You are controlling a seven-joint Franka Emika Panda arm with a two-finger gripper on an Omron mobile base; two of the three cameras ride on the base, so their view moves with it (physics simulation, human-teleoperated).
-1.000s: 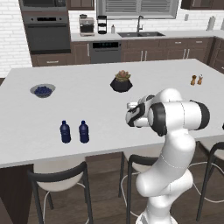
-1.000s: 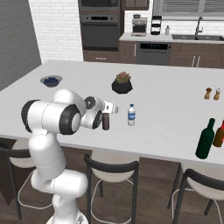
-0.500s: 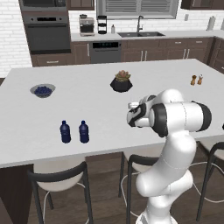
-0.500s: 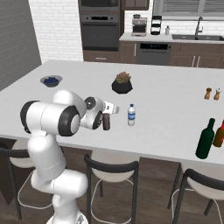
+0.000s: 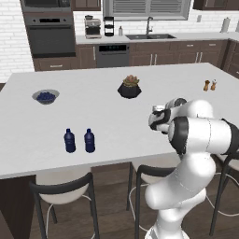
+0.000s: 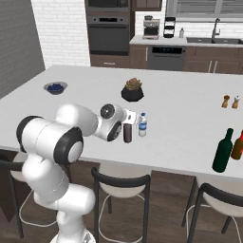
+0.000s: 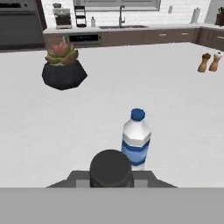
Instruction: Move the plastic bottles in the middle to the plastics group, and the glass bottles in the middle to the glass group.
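Observation:
My gripper (image 6: 127, 124) is shut on the top of a dark brown bottle (image 6: 127, 135), which hangs upright over the counter's front middle. In the hand view the bottle's dark round top (image 7: 110, 168) sits between my gripper (image 7: 110, 178) fingers. Just right of it stands the clear water bottle (image 6: 142, 124) with a blue label band (image 7: 136, 142), close but apart. Two dark blue bottles (image 5: 69, 141) (image 5: 89, 141) stand side by side at the front left. A tall dark green bottle (image 6: 223, 151) and another brown bottle (image 6: 238, 144) stand at the front right.
A succulent in a black pot (image 6: 133, 90) (image 7: 63, 65) sits behind the water bottle. A bowl of blueberries (image 5: 45, 96) lies far left. Two shakers (image 6: 230, 101) stand far right. Stools (image 6: 121, 190) line the counter's near edge.
My gripper has shifted a little to the right with the brown bottle, closer to the water bottle. The other things have stayed put.

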